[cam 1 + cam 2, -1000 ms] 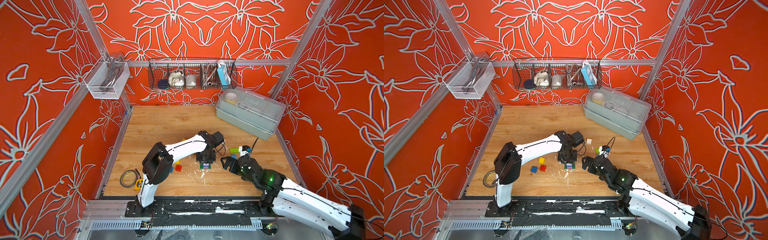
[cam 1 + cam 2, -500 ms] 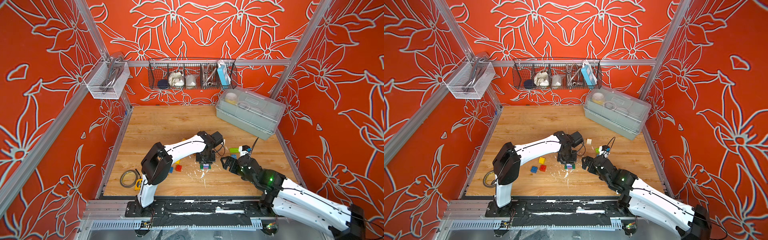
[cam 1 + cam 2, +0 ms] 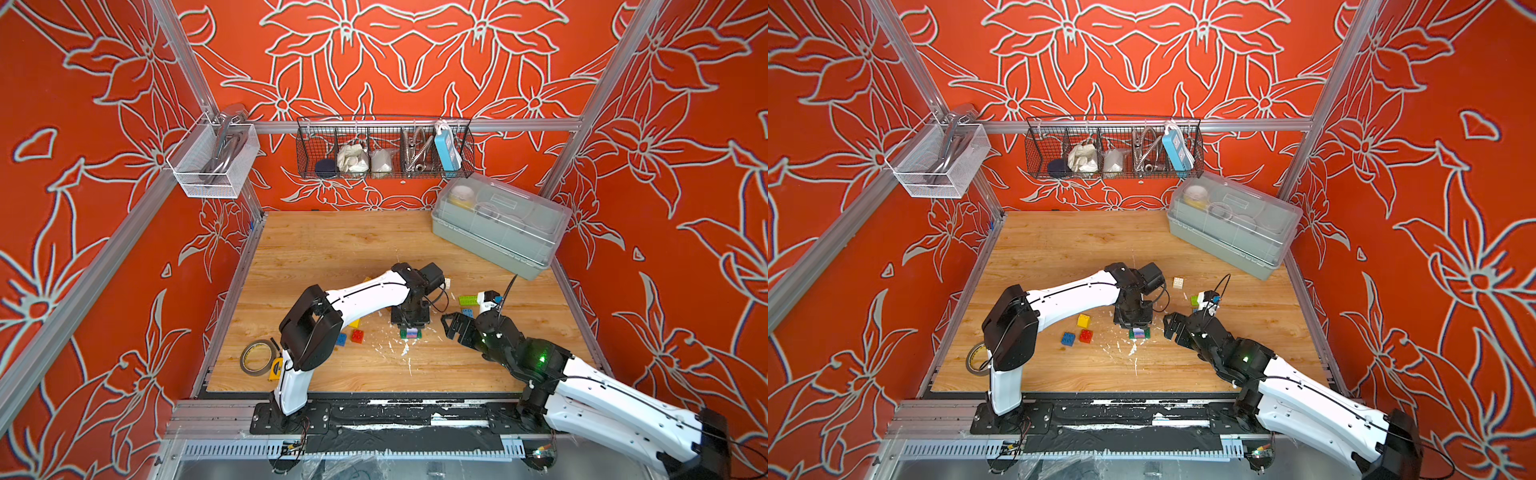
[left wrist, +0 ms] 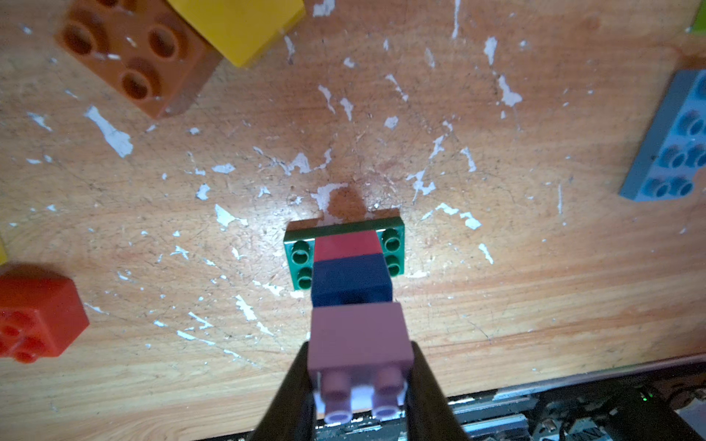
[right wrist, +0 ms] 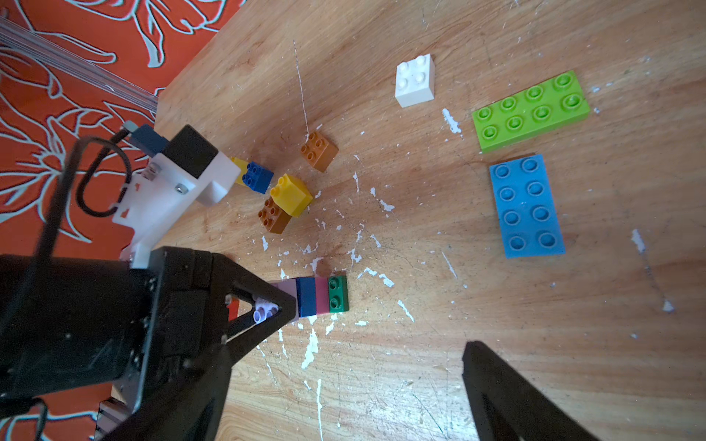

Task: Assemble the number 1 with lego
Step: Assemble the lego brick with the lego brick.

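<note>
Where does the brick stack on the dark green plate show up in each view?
Both top views: the stack stands mid-table, under the left gripper.
Left wrist: the stack is seen from above, its top brick between the fingers.
Right wrist: the stack pokes out from the left gripper's tip.
Shared landmark: the left gripper, shut on the stack in all four views.

The left arm (image 3: 365,295) is stretched over the desk's (image 3: 332,249) middle, the left gripper (image 4: 359,347) pointed straight down and clamped on the lego stack (image 4: 349,278). The right gripper (image 3: 452,328) is held wide open just beside it.
</note>
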Tool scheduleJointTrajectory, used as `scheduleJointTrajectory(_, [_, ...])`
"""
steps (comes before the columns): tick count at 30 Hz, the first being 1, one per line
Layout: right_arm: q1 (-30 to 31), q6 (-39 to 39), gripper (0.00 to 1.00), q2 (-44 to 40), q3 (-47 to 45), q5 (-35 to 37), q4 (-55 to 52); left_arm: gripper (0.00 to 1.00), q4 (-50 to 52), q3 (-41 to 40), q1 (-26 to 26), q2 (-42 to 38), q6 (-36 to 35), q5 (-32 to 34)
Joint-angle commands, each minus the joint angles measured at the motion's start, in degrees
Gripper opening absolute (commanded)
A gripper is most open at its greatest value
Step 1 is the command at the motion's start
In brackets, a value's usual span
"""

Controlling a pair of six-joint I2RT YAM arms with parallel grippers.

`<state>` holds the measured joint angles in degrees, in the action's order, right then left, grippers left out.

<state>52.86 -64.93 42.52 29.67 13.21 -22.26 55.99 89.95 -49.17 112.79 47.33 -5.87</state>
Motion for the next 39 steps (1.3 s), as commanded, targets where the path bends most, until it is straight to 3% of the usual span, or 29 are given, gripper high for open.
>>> scheduleJointTrajectory(1, [-0.26, -0.11, 1.00, -0.31, -1.27, 0.32, 0.21, 0.00, 0.79, -3.67, 0.04, 7.42, -0.75, 1.23])
scheduleJointTrajectory(18, [-0.28, -0.20, 1.00, -0.45, -1.41, 0.32, 0.29, 0.00, 3.64, -1.93, -0.14, 13.04, -4.57, 0.30])
scheduleJointTrajectory(26, [-0.30, -0.21, 1.00, -0.69, -1.41, 0.37, 0.37, 0.00, -0.04, -4.08, 0.08, 13.75, -1.27, -2.56])
scheduleJointTrajectory(33, [-0.24, -0.18, 1.00, -0.45, -1.40, 0.32, 0.41, 0.00, -0.52, -5.02, 0.11, 12.90, 4.81, -1.35])
scheduleJointTrajectory(39, [-0.26, -0.13, 1.00, -1.04, -1.45, 0.23, 0.26, 0.00, 1.01, -2.85, 0.12, 14.42, 5.06, -2.56])
